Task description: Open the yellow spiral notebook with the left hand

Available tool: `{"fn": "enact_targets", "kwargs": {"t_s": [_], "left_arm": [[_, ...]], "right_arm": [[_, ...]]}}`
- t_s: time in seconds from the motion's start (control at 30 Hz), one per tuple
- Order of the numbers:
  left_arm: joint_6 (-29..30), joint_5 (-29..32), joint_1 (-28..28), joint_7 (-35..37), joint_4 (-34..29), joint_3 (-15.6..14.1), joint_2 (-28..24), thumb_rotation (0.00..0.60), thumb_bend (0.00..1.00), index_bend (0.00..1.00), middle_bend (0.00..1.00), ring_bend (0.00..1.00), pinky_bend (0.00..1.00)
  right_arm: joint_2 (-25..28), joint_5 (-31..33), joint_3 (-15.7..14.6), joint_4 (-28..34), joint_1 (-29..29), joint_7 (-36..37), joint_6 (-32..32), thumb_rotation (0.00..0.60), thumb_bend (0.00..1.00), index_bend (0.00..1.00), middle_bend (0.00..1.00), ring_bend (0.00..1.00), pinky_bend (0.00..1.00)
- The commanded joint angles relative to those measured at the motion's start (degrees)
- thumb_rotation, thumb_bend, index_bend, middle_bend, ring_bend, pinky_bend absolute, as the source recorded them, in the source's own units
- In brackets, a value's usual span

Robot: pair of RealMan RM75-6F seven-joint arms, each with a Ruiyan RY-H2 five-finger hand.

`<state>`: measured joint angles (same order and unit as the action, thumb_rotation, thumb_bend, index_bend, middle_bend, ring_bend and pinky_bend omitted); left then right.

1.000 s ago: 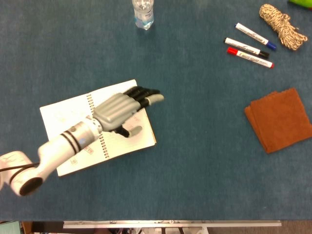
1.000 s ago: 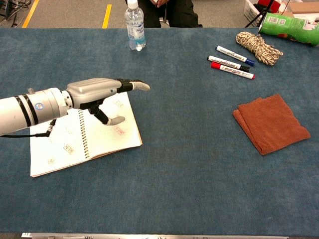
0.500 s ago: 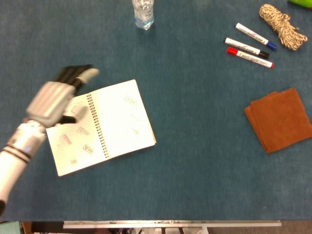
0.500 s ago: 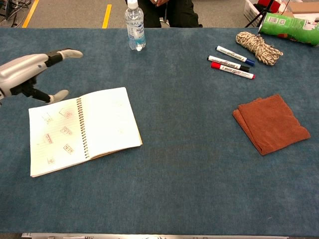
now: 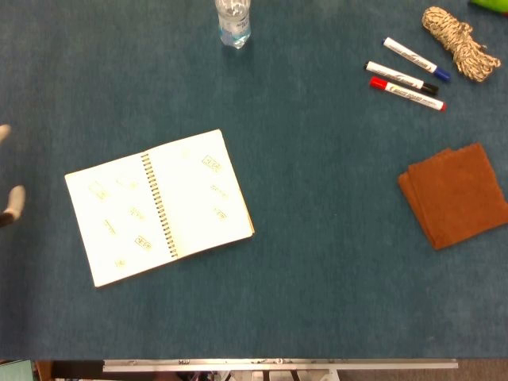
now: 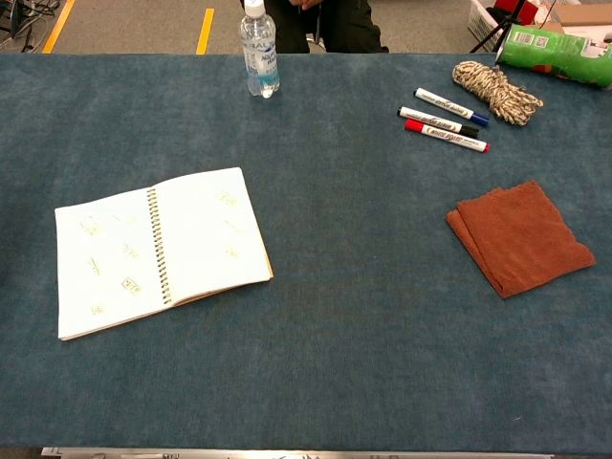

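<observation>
Covering table [image 6: 316, 363]: blue cloth; notebook [image 6: 158, 249] lies open; left hand [image 5: 9, 202] at edge, grip unclear.

A blue-carpeted table [image 6: 344, 316] fills both views, evenly lit. Beyond its far edge lies a grey floor [image 6: 134, 24] with yellow tape lines [image 6: 205, 29]. A metal rail [image 5: 278, 365] runs along the near edge.

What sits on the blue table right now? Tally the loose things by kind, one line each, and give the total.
Open spiral notebook with white pages: 1
Clear plastic water bottle: 1
White marker pens, capped blue, black and red: 3
Coil of beige braided rope: 1
Folded rust-brown cloth: 1
Green can lying on its side at the far right edge: 1
Total: 8
</observation>
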<state>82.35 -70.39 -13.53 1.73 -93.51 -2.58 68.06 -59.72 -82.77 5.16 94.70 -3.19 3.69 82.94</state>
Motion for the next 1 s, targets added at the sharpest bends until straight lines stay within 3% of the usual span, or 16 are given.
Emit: {"fn": "enact_targets", "kwargs": {"t_s": [0.03,0.37,1.0], "left_arm": [[2.1,1.2,2.7,-0.4,-0.4,0.4,-0.1,0.600,0.38,0.10,0.06,0.00,0.00],[5.7,-2.9,6.0,1.7,0.8,1.9,0.6,0.600,0.38,0.10,0.06,0.00,0.00],[5.5,-8.6,7.9,2.2,-0.9,2.9,0.2,0.600,0.38,0.10,0.07,0.00,0.00]], "right_arm": [[0.0,-0.1,-0.1,0.4,-0.3,-0.4,-0.5,0.600,0.27,0.38,0.30,0.18,0.30],[-0.4,-0.3,-0.2,0.9,-1.3,-1.0,-1.6,0.600,0.27,0.38,0.30,0.18,0.30],[-0.7,-3.3,-1.3,1.7,-2.9,-1.2,-2.7,0.600,0.27,0.38,0.30,0.18,0.30]]}}
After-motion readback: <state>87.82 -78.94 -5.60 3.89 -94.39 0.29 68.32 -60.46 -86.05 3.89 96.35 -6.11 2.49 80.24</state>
